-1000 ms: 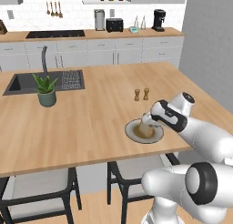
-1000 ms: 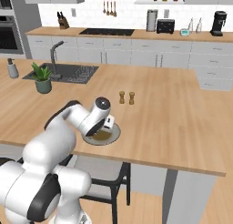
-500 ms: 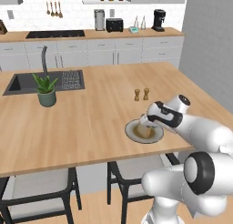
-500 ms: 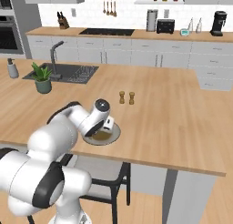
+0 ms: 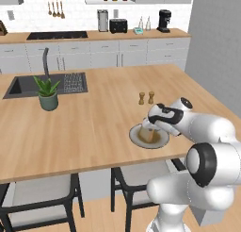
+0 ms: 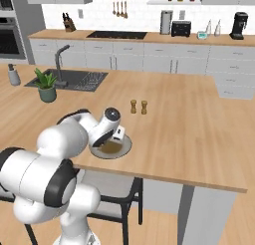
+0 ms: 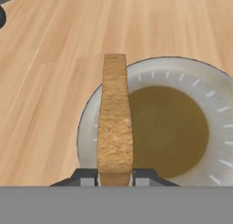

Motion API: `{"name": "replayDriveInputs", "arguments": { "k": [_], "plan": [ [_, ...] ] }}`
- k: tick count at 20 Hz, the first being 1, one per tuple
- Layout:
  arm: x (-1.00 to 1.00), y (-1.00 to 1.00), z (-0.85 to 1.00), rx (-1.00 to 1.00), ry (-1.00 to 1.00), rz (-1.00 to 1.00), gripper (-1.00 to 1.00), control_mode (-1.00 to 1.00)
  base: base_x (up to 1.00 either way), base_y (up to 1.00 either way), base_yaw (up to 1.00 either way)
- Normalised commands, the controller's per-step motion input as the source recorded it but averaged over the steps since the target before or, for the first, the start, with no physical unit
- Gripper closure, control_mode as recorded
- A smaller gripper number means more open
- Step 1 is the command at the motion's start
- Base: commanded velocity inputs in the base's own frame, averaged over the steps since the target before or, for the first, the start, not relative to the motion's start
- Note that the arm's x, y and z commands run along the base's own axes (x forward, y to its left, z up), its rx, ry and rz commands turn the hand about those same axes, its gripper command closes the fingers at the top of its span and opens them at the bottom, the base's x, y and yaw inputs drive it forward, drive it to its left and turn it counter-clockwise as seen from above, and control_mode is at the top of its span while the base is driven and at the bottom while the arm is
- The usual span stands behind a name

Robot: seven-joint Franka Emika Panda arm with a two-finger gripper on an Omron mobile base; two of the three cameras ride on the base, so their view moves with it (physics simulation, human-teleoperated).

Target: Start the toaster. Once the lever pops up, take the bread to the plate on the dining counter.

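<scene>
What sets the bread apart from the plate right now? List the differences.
The bread is a tan slab standing on edge; the plate is round and lies flat on the dining counter. The bread is pinched in the shut end effector; the plate sits free. The bread looks narrower than the plate. The bread is brownish; the plate is whitish.

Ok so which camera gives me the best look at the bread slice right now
The hand view: the bread stands edge-on between the claw tips, over the plate, close and unblocked. In the left base view the bread is a small tan piece under the claw. The right base view has the arm covering that spot, so the slice cannot be made out.
</scene>
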Motion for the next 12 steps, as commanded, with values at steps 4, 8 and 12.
{"name": "replayDriveInputs", "arguments": {
  "k": [4,8,12],
  "plan": [
    [0.02,0.0,-0.05,0.0,0.0,0.0,1.0,-1.0,0.0,0.0,0.0],
    [0.0,0.0,-0.02,0.0,0.0,0.0,-1.0,-1.0,0.0,0.0,0.0],
    [0.0,0.0,0.0,0.0,0.0,0.0,-1.0,-1.0,0.0,0.0,0.0]
  ]
}}
